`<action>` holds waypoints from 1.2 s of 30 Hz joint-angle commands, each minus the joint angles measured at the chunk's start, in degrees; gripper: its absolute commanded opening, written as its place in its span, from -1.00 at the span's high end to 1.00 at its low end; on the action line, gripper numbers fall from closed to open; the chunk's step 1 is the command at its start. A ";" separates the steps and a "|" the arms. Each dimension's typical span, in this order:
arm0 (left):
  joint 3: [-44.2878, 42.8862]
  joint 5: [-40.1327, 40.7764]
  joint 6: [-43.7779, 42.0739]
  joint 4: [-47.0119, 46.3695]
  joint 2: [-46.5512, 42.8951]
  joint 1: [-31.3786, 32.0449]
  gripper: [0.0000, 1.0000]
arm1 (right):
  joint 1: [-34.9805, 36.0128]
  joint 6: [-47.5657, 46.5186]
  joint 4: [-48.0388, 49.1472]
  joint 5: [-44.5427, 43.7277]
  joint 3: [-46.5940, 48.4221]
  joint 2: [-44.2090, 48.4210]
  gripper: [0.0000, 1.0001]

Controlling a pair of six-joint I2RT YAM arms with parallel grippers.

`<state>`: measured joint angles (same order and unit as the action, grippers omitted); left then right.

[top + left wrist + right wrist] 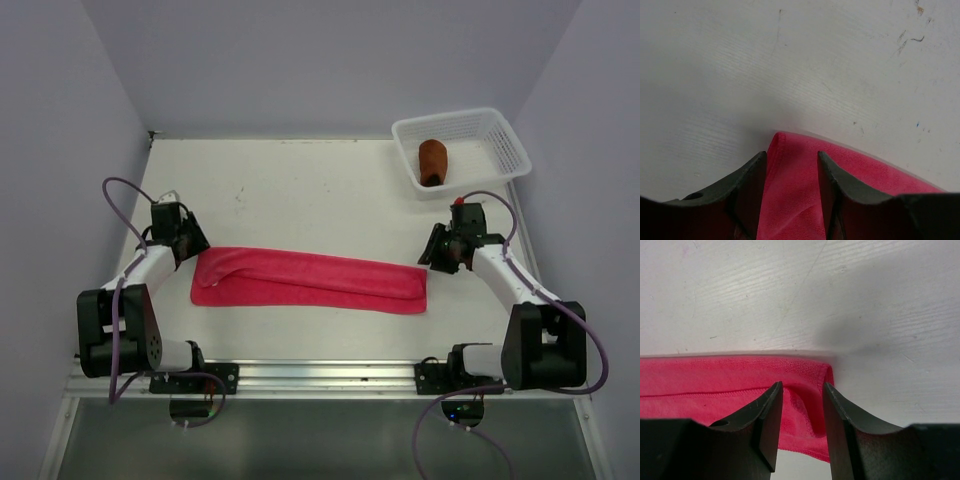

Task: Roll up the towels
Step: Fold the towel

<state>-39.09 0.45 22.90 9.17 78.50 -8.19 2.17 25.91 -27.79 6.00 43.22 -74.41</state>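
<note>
The bright pink towel (310, 280) lies folded lengthwise across the middle of the table. My left gripper (195, 250) is at its far left corner, and its jaws are part open over the pink cloth. My right gripper (438, 256) is at the far right corner, with its jaws part open over the raised hem (805, 405). The rust-brown towel (432, 162) is rolled up and lies in the white mesh basket (505, 140).
The basket stands at the back right corner, just beyond my right arm. Grey walls close in the table on the left, back and right. A metal rail (320, 375) runs along the near edge between the arm bases.
</note>
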 commanded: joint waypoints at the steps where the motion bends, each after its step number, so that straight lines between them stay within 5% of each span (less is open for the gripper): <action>1: 0.07 -0.10 -1.27 -3.63 0.34 -0.43 0.03 | -0.33 -0.77 2.57 1.82 -0.59 -0.56 0.17; 14: 0.24 -2.10 -0.84 -4.33 3.77 -0.60 0.13 | -0.59 -0.86 3.53 2.17 -1.21 -1.09 0.18; 26: 0.59 -3.09 -0.75 -5.83 4.29 -0.69 0.57 | -0.77 -1.30 3.53 1.82 -1.39 -1.26 0.19; 36: 0.68 -2.47 -0.92 -5.65 3.41 -0.69 0.64 | -0.77 -1.30 3.27 0.51 -1.56 -1.70 0.20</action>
<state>-38.65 -1.87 22.94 6.44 82.91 -8.25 1.69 25.47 -25.65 7.05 41.76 -75.66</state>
